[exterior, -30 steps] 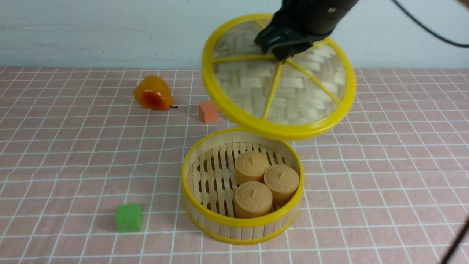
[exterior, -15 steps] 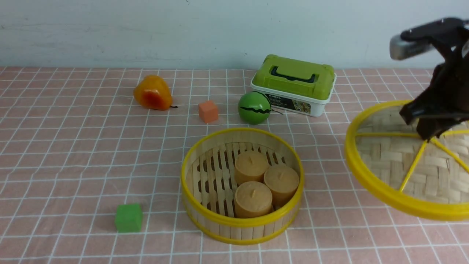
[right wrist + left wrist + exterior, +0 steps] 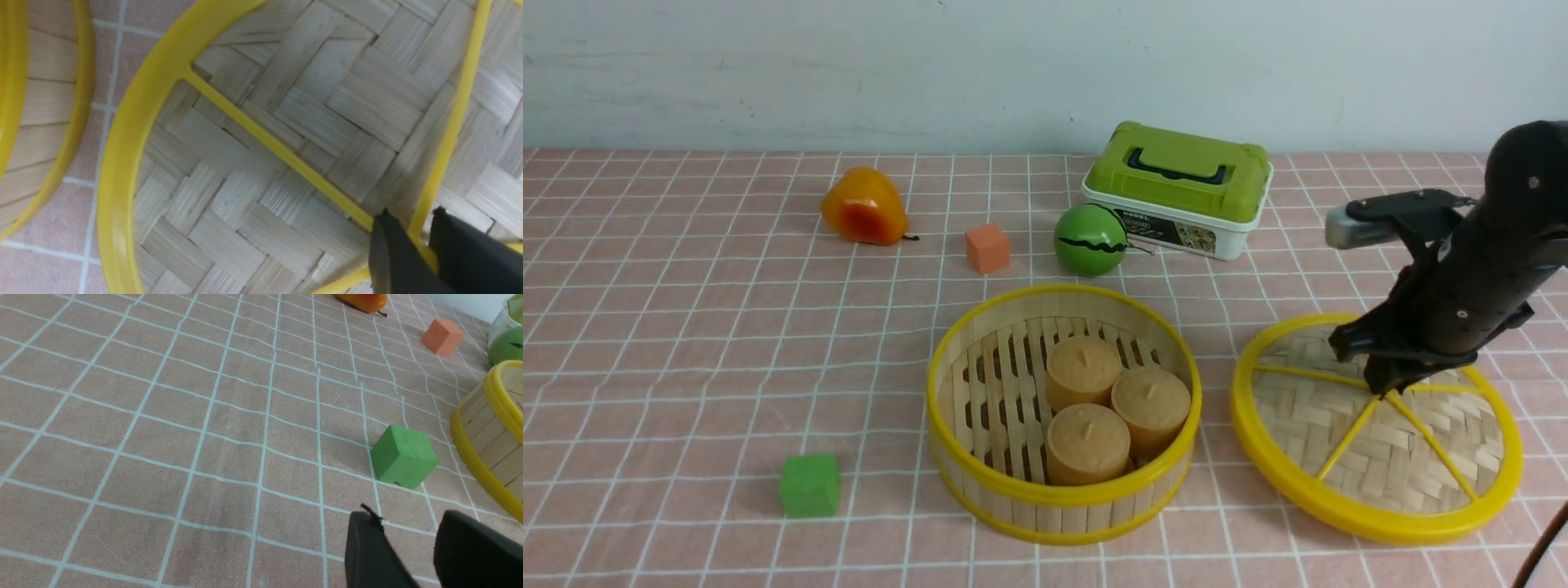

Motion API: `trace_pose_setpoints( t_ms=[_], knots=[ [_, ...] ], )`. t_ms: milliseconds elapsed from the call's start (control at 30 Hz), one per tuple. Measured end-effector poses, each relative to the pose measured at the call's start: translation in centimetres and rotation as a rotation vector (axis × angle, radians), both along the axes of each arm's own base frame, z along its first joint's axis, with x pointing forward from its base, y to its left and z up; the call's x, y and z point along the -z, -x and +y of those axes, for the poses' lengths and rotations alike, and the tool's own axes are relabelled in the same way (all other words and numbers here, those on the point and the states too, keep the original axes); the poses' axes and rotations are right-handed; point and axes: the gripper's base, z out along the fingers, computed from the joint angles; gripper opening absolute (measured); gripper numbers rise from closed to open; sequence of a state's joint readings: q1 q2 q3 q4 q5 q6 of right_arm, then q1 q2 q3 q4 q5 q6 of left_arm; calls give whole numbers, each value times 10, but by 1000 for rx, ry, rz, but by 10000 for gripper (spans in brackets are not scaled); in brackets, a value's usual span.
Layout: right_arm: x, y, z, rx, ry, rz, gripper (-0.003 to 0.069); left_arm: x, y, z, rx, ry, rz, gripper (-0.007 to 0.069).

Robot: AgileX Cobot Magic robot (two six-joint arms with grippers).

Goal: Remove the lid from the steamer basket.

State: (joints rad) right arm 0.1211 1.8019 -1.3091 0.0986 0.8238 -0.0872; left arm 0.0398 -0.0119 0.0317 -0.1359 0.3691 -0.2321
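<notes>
Looking at the front view, the lid was off the steamer basket and sat low on the basket's right side, just beside it with a thin strip of pink checked cloth showing between the two. It looked about level. I honestly couldn't tell whether it was flat on the cloth or a hair above it.

The right gripper came down on the middle of the lid, where the yellow spokes meet. In the right wrist view its dark fingers were pinched in close, with the yellow centre piece caught between them, so it had a firm hold of the lid.

The basket itself stood open near the middle of the table, with three tan cylinder things bunched on its slatted floor toward the right.

The left gripper only showed in its own wrist view. Its tips were a narrow gap apart with nothing between them, and it hung over the cloth near the green cube, with the basket wall at the edge of the shot.

Other stuff further back:
- an orange pear-shaped fruit
- an orange cube
- a green striped ball
- a white box with a green top, right behind the ball
</notes>
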Motion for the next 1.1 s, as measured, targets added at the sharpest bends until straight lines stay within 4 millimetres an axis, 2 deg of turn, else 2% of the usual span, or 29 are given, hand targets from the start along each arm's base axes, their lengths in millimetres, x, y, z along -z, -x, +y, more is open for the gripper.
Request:
trace_pose_setpoints(
  t_ms=[133, 400, 500, 533, 600, 700, 833, 867, 900, 933, 1000, 1067, 1100],
  knots=[
    [10, -4, 0, 2, 1, 16, 114, 0, 0, 0, 0, 0, 0, 239],
    [12, -3, 1, 2, -1, 40, 325, 0, 0, 0, 0, 0, 0, 239],
    [3, 3, 1, 2, -11, 50, 357, 0, 0, 0, 0, 0, 0, 239],
    [-10, 10, 1, 2, -24, 43, 362, 0, 0, 0, 0, 0, 0, 239],
    [-21, 14, 1, -4, -33, 22, 361, 0, 0, 0, 0, 0, 0, 239],
    [-71, 37, 3, -52, -78, -115, 317, 0, 0, 0, 0, 0, 0, 239],
    [-133, 76, 5, -115, -158, -312, 187, 0, 0, 0, 0, 0, 0, 239],
    [-135, 78, 5, -119, -157, -323, 178, 0, 0, 0, 0, 0, 0, 239],
    [-147, 90, 5, -133, -176, -365, 138, 0, 0, 0, 0, 0, 0, 239],
    [-163, 112, 6, -157, -208, -431, 63, 0, 0, 0, 0, 0, 0, 239],
    [-169, 128, 6, -169, -234, -469, 11, 0, 0, 0, 0, 0, 0, 239],
    [-175, 148, 5, -175, -251, -508, -10, 0, 0, 0, 0, 0, 0, 239],
    [-175, 166, 3, -173, -263, -539, -20, 0, 0, 0, 0, 0, 0, 239]
  ],
)
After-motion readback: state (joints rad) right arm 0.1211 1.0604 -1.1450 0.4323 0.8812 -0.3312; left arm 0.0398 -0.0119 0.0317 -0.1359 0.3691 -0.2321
